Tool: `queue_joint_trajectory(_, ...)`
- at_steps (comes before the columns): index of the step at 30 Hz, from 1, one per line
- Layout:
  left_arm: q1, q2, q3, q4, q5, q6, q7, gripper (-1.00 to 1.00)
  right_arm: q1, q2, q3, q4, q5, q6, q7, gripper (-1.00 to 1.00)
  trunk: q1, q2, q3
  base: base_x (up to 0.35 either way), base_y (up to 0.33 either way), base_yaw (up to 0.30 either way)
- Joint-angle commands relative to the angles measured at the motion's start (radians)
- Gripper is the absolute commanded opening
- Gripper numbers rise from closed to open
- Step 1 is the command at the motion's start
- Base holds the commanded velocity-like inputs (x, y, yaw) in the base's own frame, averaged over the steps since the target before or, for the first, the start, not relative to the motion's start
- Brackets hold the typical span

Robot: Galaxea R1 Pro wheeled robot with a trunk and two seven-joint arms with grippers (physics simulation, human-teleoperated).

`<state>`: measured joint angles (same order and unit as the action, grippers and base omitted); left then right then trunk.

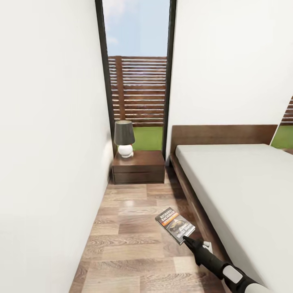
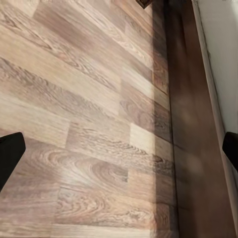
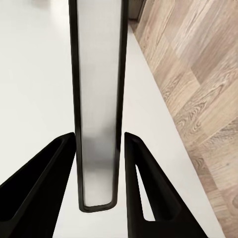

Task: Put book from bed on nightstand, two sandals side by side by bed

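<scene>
Head view: the right gripper holds the book by its lower edge, cover up, above the wood-plank floor in the aisle between the white wall and the bed; the nightstand, carrying a lamp, stands at the far end beside the headboard, well apart from the book. Right wrist view: both fingers press against the book, seen edge-on. Left wrist view: the left gripper's fingertips sit wide apart at the frame's sides, with nothing between them, above floor and bed frame.
</scene>
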<state>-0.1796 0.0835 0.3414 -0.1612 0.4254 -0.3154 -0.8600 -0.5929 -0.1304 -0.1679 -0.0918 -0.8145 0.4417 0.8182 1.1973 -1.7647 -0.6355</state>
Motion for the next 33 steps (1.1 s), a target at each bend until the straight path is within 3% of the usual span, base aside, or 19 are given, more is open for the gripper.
queue_joint_trajectory(1,-0.001,0.001,-0.004,0.002,0.006,-0.005,-0.003,1.00,-0.001,0.000,-0.012,0.000,-0.001,0.010,0.001,-1.00,0.000,0.000,-0.001,0.185,0.000,0.000)
queue_joint_trajectory(33,-0.001,-0.001,-0.004,0.002,0.006,-0.005,0.002,1.00,-0.001,0.001,-0.012,0.000,-0.002,0.009,0.004,-1.00,0.000,0.000,-0.001,0.185,0.000,0.000)
